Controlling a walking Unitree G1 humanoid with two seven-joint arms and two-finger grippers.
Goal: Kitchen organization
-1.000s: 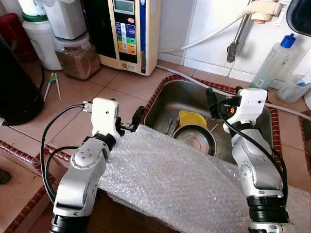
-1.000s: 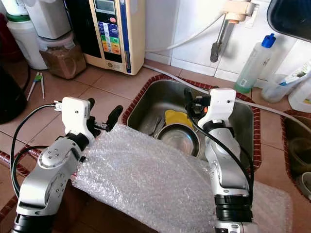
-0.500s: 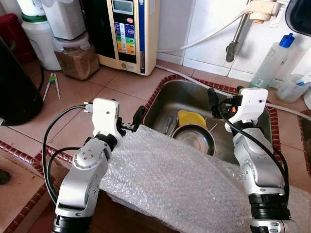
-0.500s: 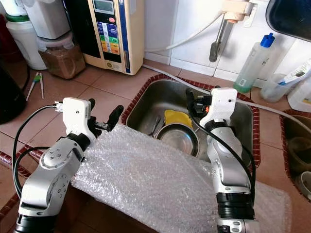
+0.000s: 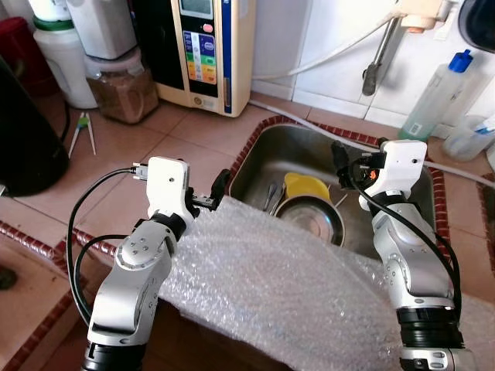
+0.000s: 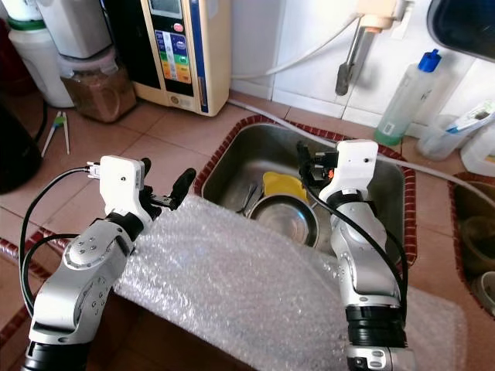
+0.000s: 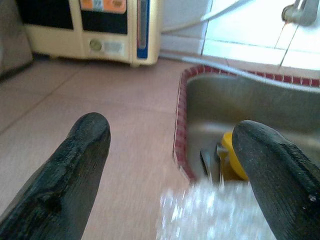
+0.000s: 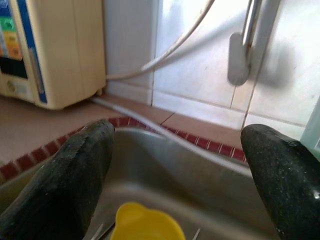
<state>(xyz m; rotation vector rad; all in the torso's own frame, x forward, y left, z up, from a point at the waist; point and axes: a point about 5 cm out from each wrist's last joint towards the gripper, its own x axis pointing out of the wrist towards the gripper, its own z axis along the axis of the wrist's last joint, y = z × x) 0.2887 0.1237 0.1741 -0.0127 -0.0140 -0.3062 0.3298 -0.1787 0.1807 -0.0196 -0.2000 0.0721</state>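
Your bubble wrap (image 5: 294, 286) hides the sink's (image 5: 267, 151) near rim. Left gripper (image 7: 170, 145) released at its 10 o'clock corner; right gripper (image 8: 185, 160) released over the yellow cup (image 5: 305, 188). Nothing has shifted since earlier.

Cream water purifier (image 5: 203, 46) against wall, blue-capped bottle (image 5: 435, 97), chopsticks (image 5: 80, 133) on counter

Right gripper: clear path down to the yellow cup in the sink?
Probably yes. The right gripper hangs open above the sink, with the yellow cup below between its fingers and nothing between them. The bubble wrap lies nearer the robot.
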